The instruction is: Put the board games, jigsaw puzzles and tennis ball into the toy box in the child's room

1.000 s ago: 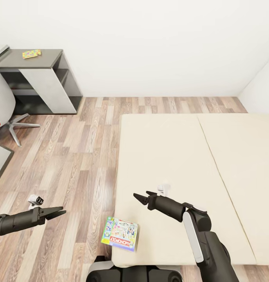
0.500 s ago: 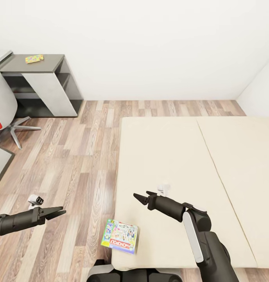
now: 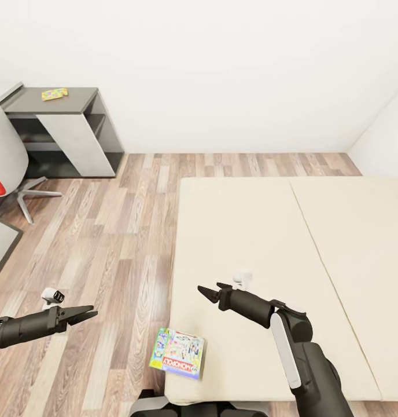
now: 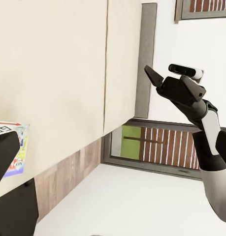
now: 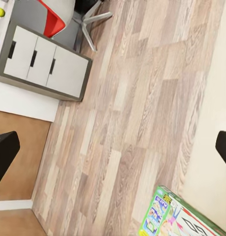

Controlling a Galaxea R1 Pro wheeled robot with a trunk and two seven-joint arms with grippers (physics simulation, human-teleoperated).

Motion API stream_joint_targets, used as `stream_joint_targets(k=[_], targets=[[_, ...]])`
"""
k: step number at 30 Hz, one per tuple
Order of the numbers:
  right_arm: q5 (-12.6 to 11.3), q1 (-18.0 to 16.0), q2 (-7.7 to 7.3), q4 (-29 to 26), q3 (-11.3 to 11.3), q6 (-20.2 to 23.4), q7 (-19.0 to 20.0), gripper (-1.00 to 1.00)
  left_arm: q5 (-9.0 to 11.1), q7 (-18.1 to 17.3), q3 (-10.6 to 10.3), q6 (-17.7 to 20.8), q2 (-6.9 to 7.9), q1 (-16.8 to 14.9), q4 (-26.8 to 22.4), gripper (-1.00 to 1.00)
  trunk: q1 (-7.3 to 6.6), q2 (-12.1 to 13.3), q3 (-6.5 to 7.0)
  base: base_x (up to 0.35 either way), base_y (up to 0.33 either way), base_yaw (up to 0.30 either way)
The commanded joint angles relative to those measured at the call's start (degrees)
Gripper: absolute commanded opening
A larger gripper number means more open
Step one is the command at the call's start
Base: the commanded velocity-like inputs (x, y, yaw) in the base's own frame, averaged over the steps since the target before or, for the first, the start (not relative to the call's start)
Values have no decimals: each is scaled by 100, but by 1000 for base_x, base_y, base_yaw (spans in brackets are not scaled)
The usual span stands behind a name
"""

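Monopoly board game (image 3: 177, 353) seen flat at near left corner of bed (image 3: 245, 231), one edge overhanging wood floor (image 3: 106, 231). Box lies below and between both arms; long axis judged roughly across bed edge. Right gripper (image 3: 213, 291) judged nearer, jaws wide open, nothing held. Left gripper (image 3: 83, 314) over floor, jaws wide open, empty. Jigsaw puzzle (image 3: 54, 94) noted on far dark surface (image 3: 77, 101).
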Motion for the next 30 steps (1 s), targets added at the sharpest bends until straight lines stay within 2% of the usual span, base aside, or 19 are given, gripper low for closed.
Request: stream_joint_targets(k=[1, 7, 17, 30], targets=[[-23, -3, 3, -3, -6, 33, 4, 100, 9, -9, -4, 60, 3, -2, -1, 100, 3, -9, 2, 0, 0, 0], [-19, -2, 3, -3, -1, 31, 2, 100, 9, 65, -2, 60, 1, -2, -1, 100, 3, -9, 58, 0, 0, 0], [-10, -4, 3, 51, -8, 26, -6, 100, 12, 459, 5, 60, -5, -2, -1, 100, 3, -9, 151, 0, 0, 0], [-11, -3, 3, 126, -2, -150, -8, 100, 12, 513, 5, 60, -6, -2, -1, 100, 3, -9, 272, 0, 0, 5]])
